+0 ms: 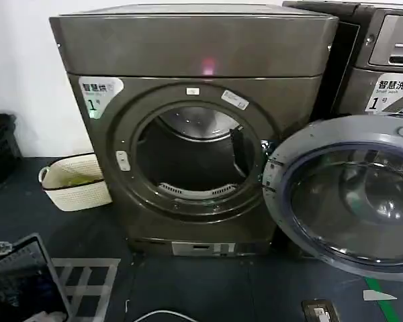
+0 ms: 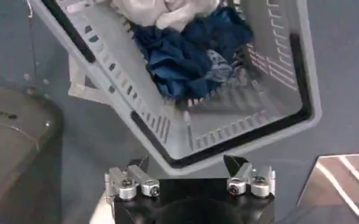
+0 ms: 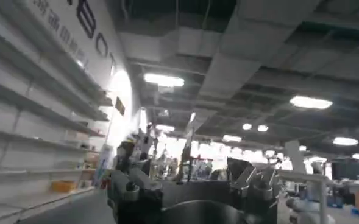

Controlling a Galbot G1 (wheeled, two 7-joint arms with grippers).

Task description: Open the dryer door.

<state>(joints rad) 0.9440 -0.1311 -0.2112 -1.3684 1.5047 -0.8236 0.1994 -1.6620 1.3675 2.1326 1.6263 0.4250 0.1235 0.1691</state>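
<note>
1 door: large round chrome-ringed dryer door (image 1: 352,201) hung swung wide, right of bronze-grey dryer (image 1: 195,127) | left gripper (image 2: 190,175) jaws apart, white laundry basket (image 2: 185,131) just beyond | right gripper (image 3: 194,185) jaws apart, door nowhere between | judged stiff, heavy, glass slippery; grip rim edge.

You face the bronze-grey dryer (image 1: 188,60), its round grey-rimmed dryer door (image 1: 352,201) swung wide open to the right, drum exposed.

dryer (image 1: 195,134) 1 — dryer door (image 1: 349,194) 1 — neighbouring machine (image 1: 383,60) 1 — baskets 2: cream basket (image 1: 74,181), grey basket (image 2: 185,115)
</note>
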